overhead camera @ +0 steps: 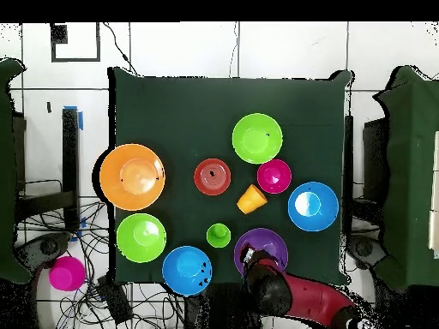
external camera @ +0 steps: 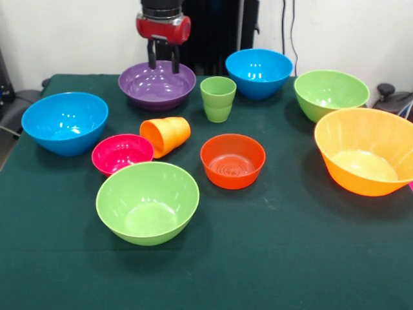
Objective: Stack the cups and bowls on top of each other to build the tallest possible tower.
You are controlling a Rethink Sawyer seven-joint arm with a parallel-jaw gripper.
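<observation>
My gripper (external camera: 163, 60) hangs open and empty over the far rim of the purple bowl (external camera: 157, 85); overhead it (overhead camera: 249, 255) is at that bowl's (overhead camera: 267, 243) edge. The light green cup (external camera: 218, 98) stands upright to the right of it. The orange cup (external camera: 166, 135) lies on its side against the magenta bowl (external camera: 121, 154). The orange-red bowl (external camera: 232, 160) and a green bowl (external camera: 147, 201) sit nearer the front. Blue bowls stand at the left (external camera: 64, 123) and at the back (external camera: 259, 72). A green bowl (external camera: 331, 93) and the large orange bowl (external camera: 366, 150) are on the right.
All the dishes stand singly on the dark green tablecloth (external camera: 271, 258). Overhead, a magenta round object (overhead camera: 66, 273) lies off the table among cables. Chairs stand at both sides of the table.
</observation>
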